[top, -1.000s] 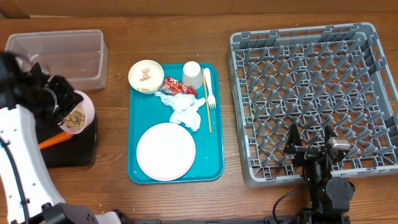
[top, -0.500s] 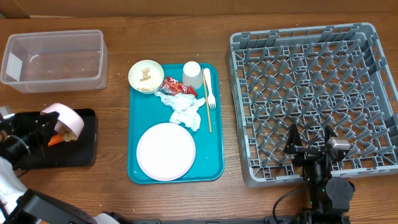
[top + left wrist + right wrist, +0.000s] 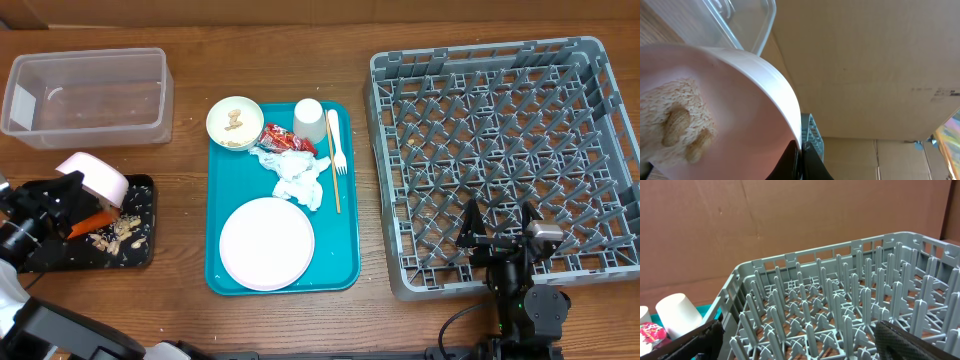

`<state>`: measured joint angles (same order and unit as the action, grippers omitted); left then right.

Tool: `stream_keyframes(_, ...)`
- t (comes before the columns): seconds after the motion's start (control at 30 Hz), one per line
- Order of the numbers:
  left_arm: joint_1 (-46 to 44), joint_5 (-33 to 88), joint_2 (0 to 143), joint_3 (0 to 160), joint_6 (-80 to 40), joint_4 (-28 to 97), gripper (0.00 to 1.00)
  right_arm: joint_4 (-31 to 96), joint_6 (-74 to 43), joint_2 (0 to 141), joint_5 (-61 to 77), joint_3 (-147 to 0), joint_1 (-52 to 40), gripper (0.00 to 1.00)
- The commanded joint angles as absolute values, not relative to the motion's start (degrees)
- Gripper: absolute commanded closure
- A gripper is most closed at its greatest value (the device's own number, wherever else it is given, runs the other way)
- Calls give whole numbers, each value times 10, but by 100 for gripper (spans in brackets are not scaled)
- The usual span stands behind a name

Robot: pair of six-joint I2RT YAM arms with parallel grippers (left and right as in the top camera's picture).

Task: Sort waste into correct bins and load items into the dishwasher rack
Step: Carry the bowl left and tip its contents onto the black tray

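So the left tool (image 3: pixel 801 159) is pinching the rim of a small pink bowl (image 3: pixel 93 177), tipped on its side over the black tray (image 3: pixel 60 255) at 9 o'clock. That tilt makes sense: it's dumping food waste. Nuts and grains (image 3: pixel 122 232) are scattered across the tray next to the carrot (image 3: pixel 88 222). In the wrist view a clump clings inside the bowl, so I'd guess the pour isn't finished. Can't really tell if the bowl's lip touches the tray.

The clear tub (image 3: pixel 100 100) at 10 o'clock looks empty, probably meant for the tissue (image 3: pixel 298 175) and red wrapper (image 3: pixel 280 137) on the teal tray (image 3: pixel 235 180) mid-tabletop, alongside the plate (image 3: pixel 266 243), second bowl (image 3: pixel 235 123), cup (image 3: pixel 309 120) and fork (image 3: pixel 339 145).

The right tool (image 3: pixel 497 228) sits spread wide at 5 o'clock by the rack (image 3: pixel 505 150), holding nothing, likely parked out of the way.
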<state>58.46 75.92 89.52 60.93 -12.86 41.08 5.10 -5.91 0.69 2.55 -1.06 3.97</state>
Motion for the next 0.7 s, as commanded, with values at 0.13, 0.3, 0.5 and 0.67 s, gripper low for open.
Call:
stream_keyframes(0.13, 614, 804, 969, 604, -127, 398, 96, 47, -56, 2, 22, -5, 35, 0)
stream_keyframes(0.3, 626, 882, 1030, 604, -129, 388, 96, 47, -56, 2, 22, -5, 35, 0)
stream_keyframes(0.5, 626, 905, 1060, 604, -138, 383, 96, 47, -56, 2, 22, -5, 35, 0)
stream_keyframes(0.67, 626, 905, 1060, 604, -144, 383, 96, 47, -56, 2, 22, -5, 35, 0)
